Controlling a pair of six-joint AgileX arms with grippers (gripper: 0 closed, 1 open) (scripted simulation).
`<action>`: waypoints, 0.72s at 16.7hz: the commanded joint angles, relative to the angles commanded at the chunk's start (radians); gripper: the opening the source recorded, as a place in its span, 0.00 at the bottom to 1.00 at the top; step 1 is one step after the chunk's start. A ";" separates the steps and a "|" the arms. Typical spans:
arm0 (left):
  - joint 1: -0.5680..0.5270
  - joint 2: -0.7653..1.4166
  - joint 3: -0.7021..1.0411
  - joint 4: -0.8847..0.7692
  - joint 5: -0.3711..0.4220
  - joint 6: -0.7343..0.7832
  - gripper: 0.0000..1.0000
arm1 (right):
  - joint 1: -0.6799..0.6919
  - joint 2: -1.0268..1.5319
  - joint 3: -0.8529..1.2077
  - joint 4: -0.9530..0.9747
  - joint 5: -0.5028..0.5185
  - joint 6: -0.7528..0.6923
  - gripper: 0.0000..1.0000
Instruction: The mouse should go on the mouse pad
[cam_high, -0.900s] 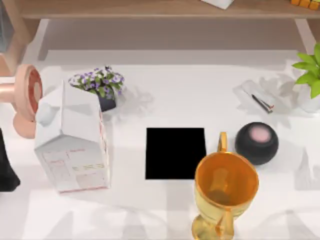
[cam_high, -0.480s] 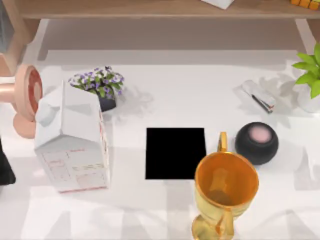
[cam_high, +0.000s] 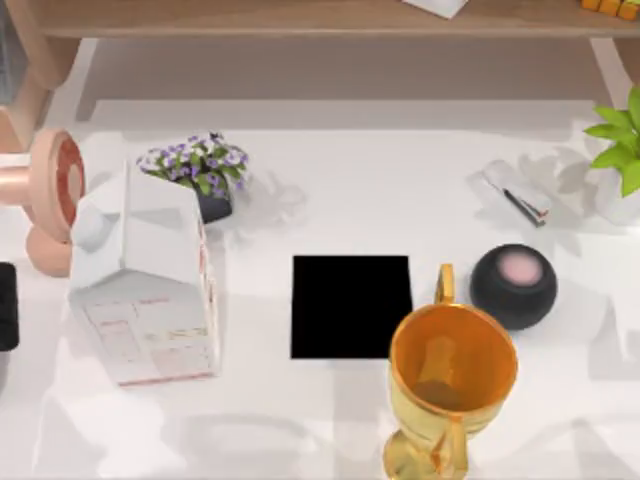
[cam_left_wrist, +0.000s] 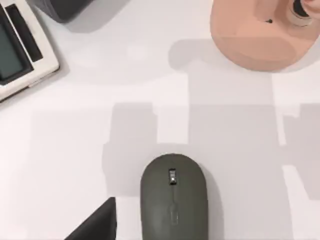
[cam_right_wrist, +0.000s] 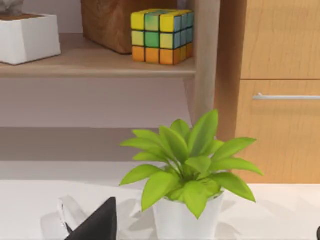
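The mouse (cam_left_wrist: 173, 200), a small grey oval with a scroll wheel, lies on the white table right under my left wrist camera, near the pink fan's base (cam_left_wrist: 255, 35). A dark part of my left gripper (cam_left_wrist: 95, 225) hangs above the table beside the mouse, not touching it. In the top view my left arm (cam_high: 6, 305) is a dark shape at the table's left edge. The mouse pad (cam_high: 350, 306), a flat black square, lies at the table's middle with nothing on it. A dark part of my right gripper (cam_right_wrist: 97, 225) faces the potted plant (cam_right_wrist: 187, 170).
A white carton (cam_high: 145, 290) stands between the left arm and the pad, with a flower pot (cam_high: 200, 170) and the pink fan (cam_high: 45, 195) behind it. A gold trophy cup (cam_high: 445, 385) and a black ball with a pink top (cam_high: 513, 285) stand right of the pad. A calculator (cam_left_wrist: 17, 50) lies near the mouse.
The left arm's dark shape at the top view's left edge has drawn further left and looks smaller. Nothing on the table has moved.
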 joint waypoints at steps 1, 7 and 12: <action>0.011 0.092 0.057 -0.061 -0.001 0.005 1.00 | 0.000 0.000 0.000 0.000 0.000 0.000 1.00; 0.066 0.535 0.360 -0.358 -0.003 0.033 1.00 | 0.000 0.000 0.000 0.000 0.000 0.000 1.00; 0.087 0.708 0.491 -0.471 -0.003 0.046 1.00 | 0.000 0.000 0.000 0.000 0.000 0.000 1.00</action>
